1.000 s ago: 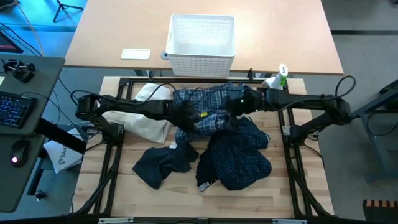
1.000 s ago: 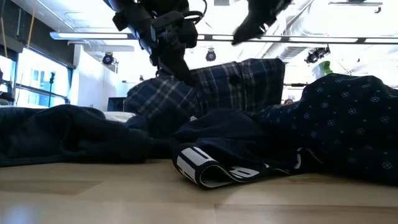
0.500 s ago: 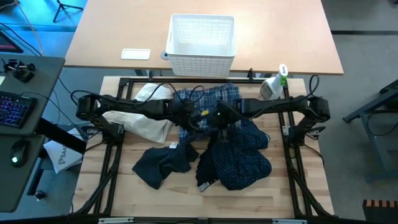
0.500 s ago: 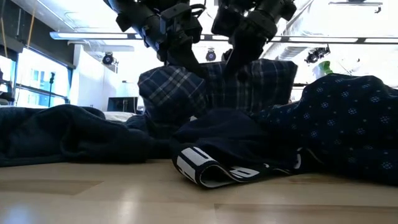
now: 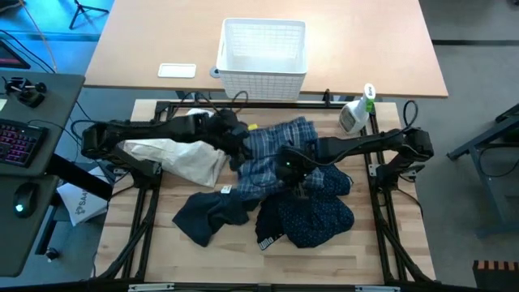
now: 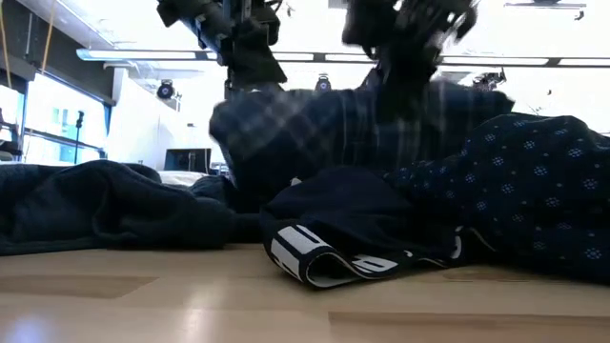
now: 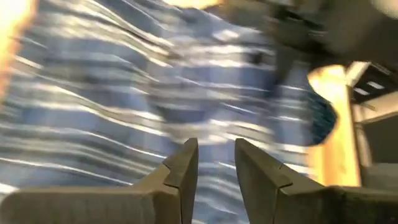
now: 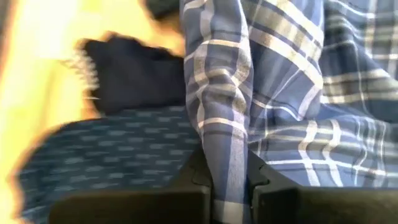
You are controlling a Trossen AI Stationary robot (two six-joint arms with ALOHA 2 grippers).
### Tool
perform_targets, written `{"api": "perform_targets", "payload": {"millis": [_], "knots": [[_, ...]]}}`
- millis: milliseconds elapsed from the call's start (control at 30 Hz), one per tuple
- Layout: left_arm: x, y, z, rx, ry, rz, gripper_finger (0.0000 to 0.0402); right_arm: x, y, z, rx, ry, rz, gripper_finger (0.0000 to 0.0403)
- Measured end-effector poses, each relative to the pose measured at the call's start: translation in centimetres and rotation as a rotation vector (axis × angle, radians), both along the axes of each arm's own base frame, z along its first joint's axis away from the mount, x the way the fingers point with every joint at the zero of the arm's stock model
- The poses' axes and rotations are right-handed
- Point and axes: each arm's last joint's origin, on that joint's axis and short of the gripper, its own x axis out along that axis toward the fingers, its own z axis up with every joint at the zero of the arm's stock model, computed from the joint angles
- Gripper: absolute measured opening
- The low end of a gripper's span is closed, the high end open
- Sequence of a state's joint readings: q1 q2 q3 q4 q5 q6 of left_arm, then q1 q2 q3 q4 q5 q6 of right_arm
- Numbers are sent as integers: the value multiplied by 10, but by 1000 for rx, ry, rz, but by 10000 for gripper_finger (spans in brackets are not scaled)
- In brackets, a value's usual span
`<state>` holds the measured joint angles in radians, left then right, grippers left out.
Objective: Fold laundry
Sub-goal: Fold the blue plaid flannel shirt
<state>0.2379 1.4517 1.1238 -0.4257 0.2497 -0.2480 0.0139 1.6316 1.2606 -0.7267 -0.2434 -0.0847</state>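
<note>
Since the earlier frame, our left arm had backed off toward the left of the high view and let the plaid shirt (image 5: 276, 150) go, while our right gripper (image 5: 293, 168) had dropped down onto it and clamped. So at that moment our right gripper was near the middle of the frame, fingers pressed together on a fold of the blue-and-white plaid; its wrist view showed a ridge of plaid fabric (image 8: 225, 118) running right down between the two fingers. Our left gripper (image 5: 231, 138) sat at the shirt's left edge, a bit above centre, fingers (image 7: 180, 168) a narrow way apart with nothing pinched between them, just plaid cloth blurred beyond them. The plaid shirt was spread across the middle of the table (image 5: 389, 243), overlapping the navy dotted shirt (image 5: 316, 212) bunched up lower right of centre. A dark grey piece (image 5: 209, 215) lay lower left of centre, and a cream cloth (image 5: 182, 156) was at the left under our left arm. The white basket (image 5: 263, 49) stood at the top centre on the far table, with a spray bottle (image 5: 357, 112) to its lower right. From the low view the plaid (image 6: 315, 138) hung up behind the dark pile, blurred.
</note>
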Motion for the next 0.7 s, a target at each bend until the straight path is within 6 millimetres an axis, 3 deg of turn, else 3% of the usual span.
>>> {"api": "perform_targets", "payload": {"millis": [100, 233, 367, 500, 600, 700], "knots": [[5, 13, -9, 61, 12, -1, 91, -9, 4, 17, 60, -49, 11, 12], [27, 21, -38, 86, 26, -64, 77, -22, -3, 40, 68, -124, -14, 7], [54, 10, -82, -8, 28, -238, 63, -35, -19, 58, 91, -178, -74, 6], [67, -5, -118, -117, 67, -370, 45, -42, -35, 62, 154, -161, -129, 9], [64, -9, -114, -98, 86, -362, 27, -45, -46, 59, 189, -133, -149, 8], [52, -1, -87, -14, 82, -278, 7, -44, -59, 57, 210, -142, -164, 8]]}}
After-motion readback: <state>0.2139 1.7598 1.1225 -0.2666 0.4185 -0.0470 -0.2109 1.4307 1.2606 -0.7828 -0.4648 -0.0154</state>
